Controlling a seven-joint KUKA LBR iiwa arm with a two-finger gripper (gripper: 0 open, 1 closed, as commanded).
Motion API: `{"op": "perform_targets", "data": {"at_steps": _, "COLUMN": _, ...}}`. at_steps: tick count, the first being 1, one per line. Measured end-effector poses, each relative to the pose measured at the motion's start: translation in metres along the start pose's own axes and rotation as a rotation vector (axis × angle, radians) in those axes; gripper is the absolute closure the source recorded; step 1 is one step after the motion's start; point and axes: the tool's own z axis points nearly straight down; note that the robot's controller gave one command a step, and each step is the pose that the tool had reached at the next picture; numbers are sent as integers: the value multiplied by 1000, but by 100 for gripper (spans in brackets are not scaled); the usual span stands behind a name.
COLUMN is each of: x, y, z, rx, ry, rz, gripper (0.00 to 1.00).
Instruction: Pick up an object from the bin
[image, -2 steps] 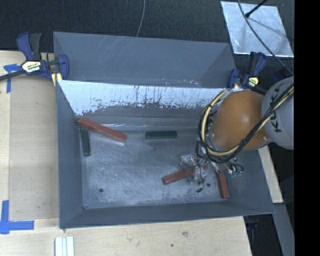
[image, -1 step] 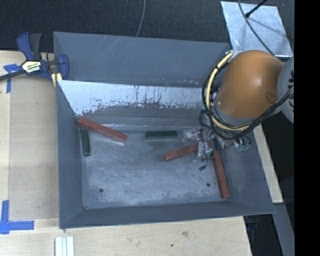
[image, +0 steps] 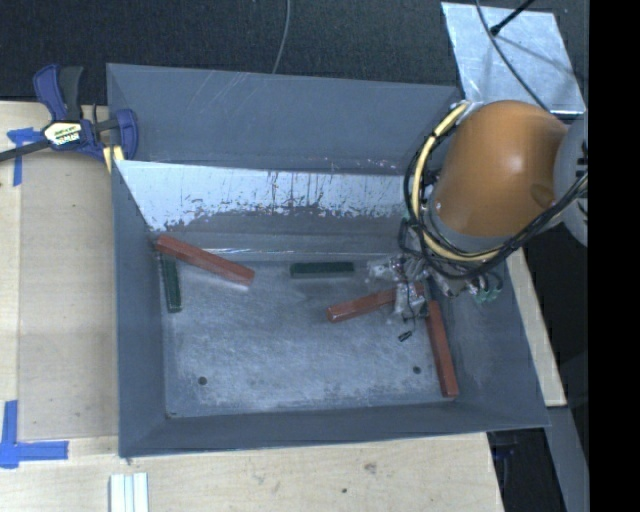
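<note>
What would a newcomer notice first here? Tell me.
The arm's big orange dome cover at the grey metal bin's right, with the gripper beneath it by a flat red-brown stick. Another red-brown stick lies at back left, a dark green stick mid-bin.

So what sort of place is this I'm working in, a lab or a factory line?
Probably a lab bin-picking test rig: a grey metal bin holding a few loose sticks, and the robot's gripper low beside one red-brown stick near the bin's right side.
</note>
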Motion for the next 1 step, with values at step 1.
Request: {"op": "perform_targets", "data": {"at_steps": 1, "x": 1, "y": -3, "z": -23, "rx": -4, "ry": 7, "rz": -164, "gripper": 100}}
